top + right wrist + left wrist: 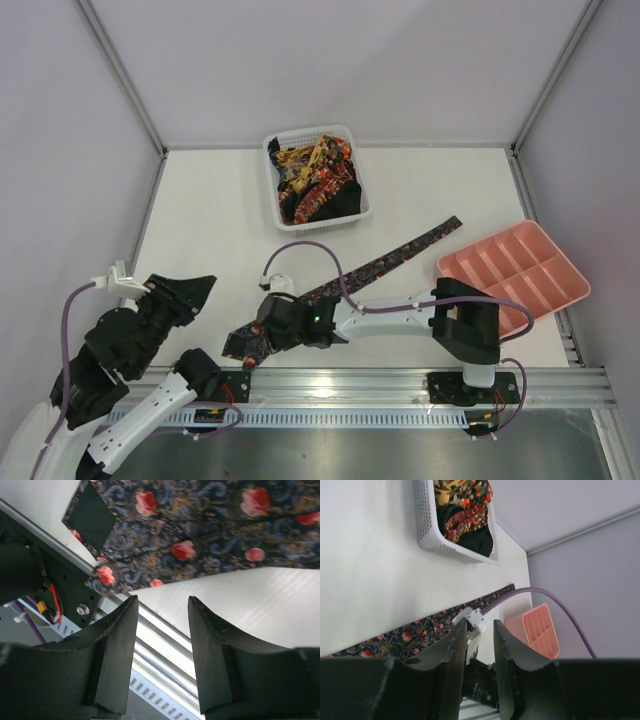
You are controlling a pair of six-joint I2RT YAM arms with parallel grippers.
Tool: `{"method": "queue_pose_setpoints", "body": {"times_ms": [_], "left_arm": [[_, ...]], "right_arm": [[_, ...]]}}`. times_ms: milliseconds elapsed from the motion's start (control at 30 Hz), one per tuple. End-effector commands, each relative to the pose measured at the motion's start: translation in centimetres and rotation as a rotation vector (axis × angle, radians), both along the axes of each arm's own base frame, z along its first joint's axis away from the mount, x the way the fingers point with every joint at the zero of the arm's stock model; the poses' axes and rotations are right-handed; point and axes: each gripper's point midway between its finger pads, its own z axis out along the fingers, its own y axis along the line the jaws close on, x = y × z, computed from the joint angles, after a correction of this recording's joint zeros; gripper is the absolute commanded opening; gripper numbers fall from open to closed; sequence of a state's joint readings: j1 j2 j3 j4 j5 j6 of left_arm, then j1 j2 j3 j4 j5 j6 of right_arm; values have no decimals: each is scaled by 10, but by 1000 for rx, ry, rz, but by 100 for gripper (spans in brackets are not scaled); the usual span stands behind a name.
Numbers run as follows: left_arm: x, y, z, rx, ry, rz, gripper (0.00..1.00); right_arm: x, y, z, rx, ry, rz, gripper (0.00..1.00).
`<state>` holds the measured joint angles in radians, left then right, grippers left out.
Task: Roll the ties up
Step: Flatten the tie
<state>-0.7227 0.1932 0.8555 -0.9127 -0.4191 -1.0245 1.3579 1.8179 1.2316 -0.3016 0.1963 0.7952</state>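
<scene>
Right wrist view: our right pincer (pixel 162 602) stands spread, pinching nothing, over the table (pixel 210 220) edge; the flowered tie (pixel 400 255) lies just ahead. Our left pincer (pixel 480 625) is parted too. Far beyond both, a white basket (pixel 325 224) holds more ties (pixel 318 175), with a pink tray (pixel 520 262) rightward.

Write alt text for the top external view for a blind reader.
A long dark necktie with red floral print lies diagonally on a white table, its wide end by the right arm's tool at the near edge. Behind sits a white plastic mesh basket of more ties; a pink compartment tray stands right.
</scene>
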Motion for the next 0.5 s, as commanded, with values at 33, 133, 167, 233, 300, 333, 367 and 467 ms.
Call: {"method": "queue_pose_setpoints", "body": {"times_ms": [33, 133, 167, 233, 300, 333, 367, 467], "left_arm": [[-6, 21, 10, -2, -10, 72, 34], [-7, 22, 9, -15, -12, 74, 34], [-8, 22, 7, -16, -9, 73, 34], [-8, 23, 2, -21, -2, 75, 35], [-8, 21, -2, -20, 2, 71, 35], [-9, 22, -2, -25, -3, 71, 35], [-9, 22, -2, -26, -4, 71, 36], [-9, 22, -2, -26, -4, 71, 36]], "right_arm": [[-5, 25, 6, -40, -50, -32, 49], [-9, 30, -3, -81, -74, -16, 50], [-7, 30, -15, -118, -80, -15, 51], [-8, 32, -19, -140, -97, -4, 50], [-6, 33, -27, -157, -101, -4, 49], [-6, 35, -28, -160, -104, 6, 49], [-7, 35, -34, -177, -105, 6, 48], [-6, 33, -40, -216, -136, 8, 47]]}}
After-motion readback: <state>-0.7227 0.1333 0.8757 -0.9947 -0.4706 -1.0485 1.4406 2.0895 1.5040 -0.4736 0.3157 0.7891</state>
